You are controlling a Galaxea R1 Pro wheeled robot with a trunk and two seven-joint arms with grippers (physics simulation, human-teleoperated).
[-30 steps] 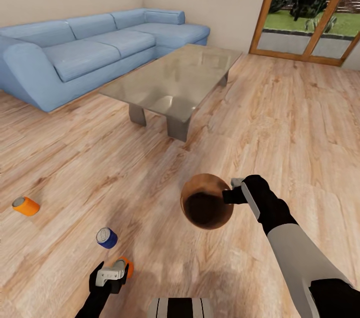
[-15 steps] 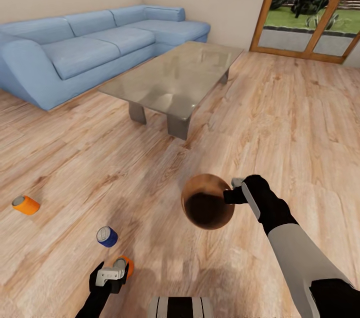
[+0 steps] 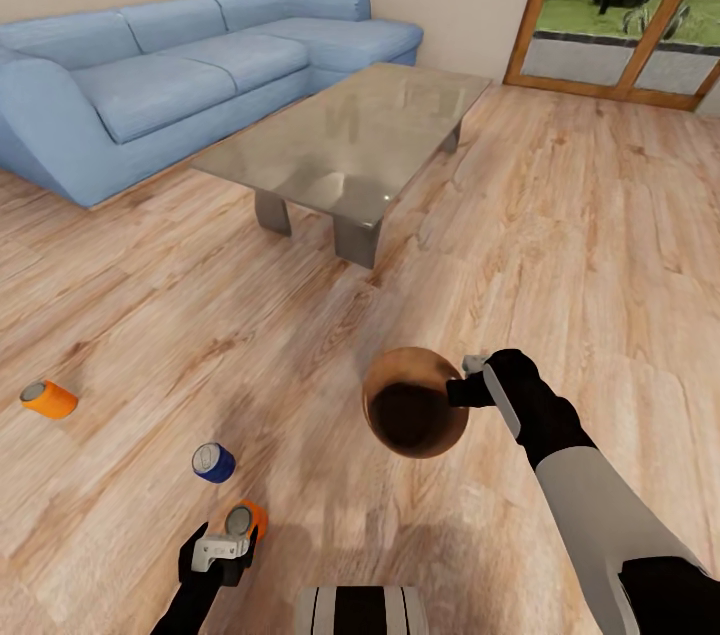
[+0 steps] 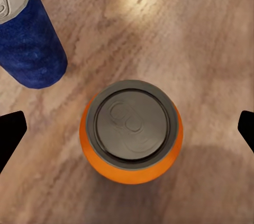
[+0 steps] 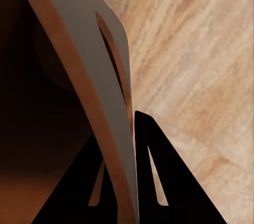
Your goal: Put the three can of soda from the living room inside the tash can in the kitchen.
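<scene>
Across the wooden floor (image 3: 560,215), the sofa (image 3: 180,85) is cut off at ten o'clock; the tash can (image 3: 413,402) hangs with its wall pinched in the right pincer (image 3: 466,383); at seven o'clock the left pincer (image 3: 222,555) stands spread over an upright orange can (image 4: 131,131), partly hiding it; the blue can (image 4: 29,36) lies just beside; another orange can (image 3: 48,398) lies apart.
</scene>
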